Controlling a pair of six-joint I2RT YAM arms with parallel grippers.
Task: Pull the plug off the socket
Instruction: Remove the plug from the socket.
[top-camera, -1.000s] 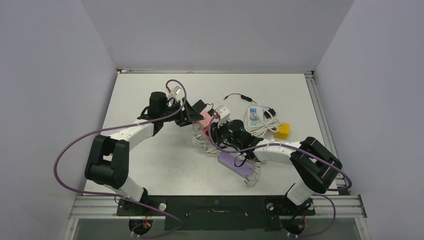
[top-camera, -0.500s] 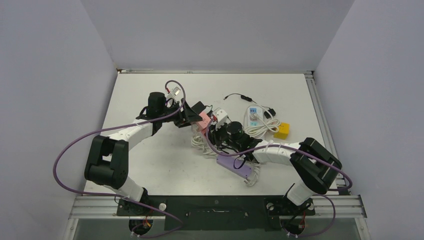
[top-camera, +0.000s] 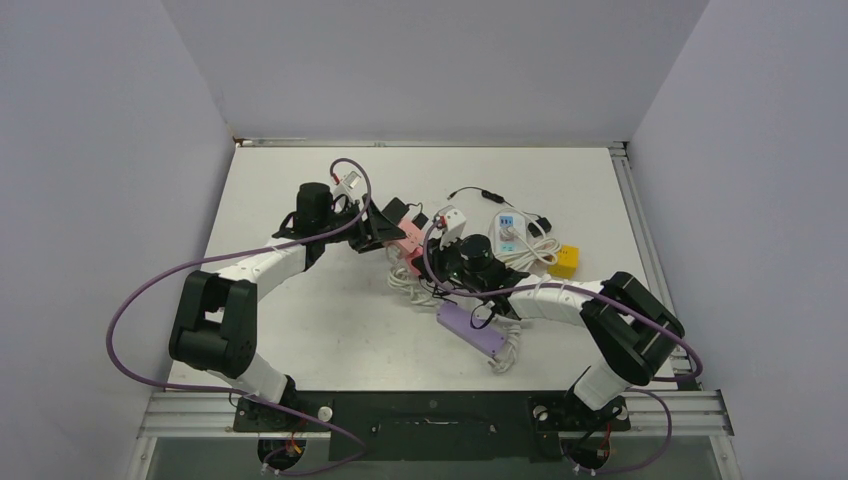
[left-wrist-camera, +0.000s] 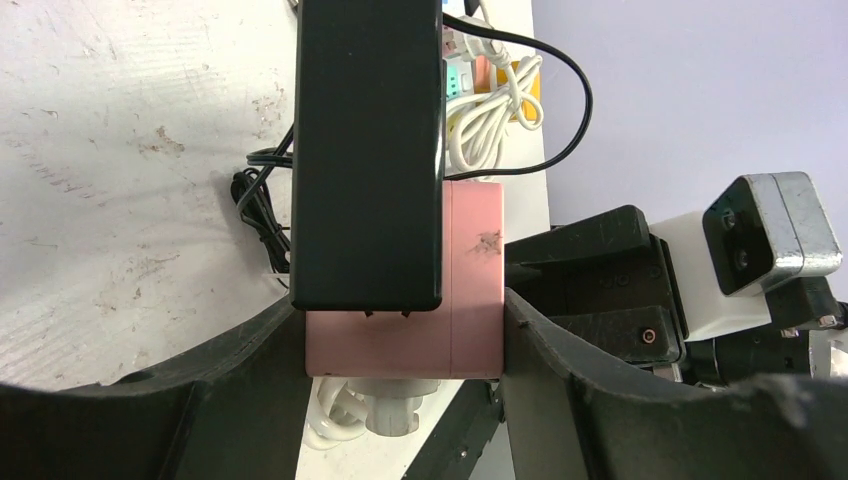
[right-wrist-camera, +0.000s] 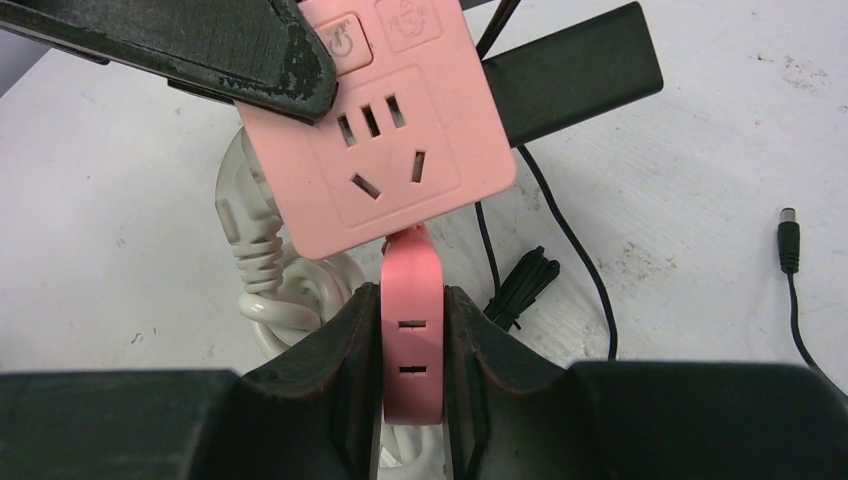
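Both grips on.
My left jaws pinch the socket (left-wrist-camera: 440, 340), right jaws the plug (right-wrist-camera: 411, 335); right wrist (top-camera: 474, 258) edged rightward.

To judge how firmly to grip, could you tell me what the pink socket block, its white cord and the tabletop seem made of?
The pink socket block looks like moulded plastic, matte, with crisp slots and rounded corners. The white cord is probably rubbery plastic, smooth, ribbed at its end. The tabletop is a hard white surface, scuffed and stained; material unclear.
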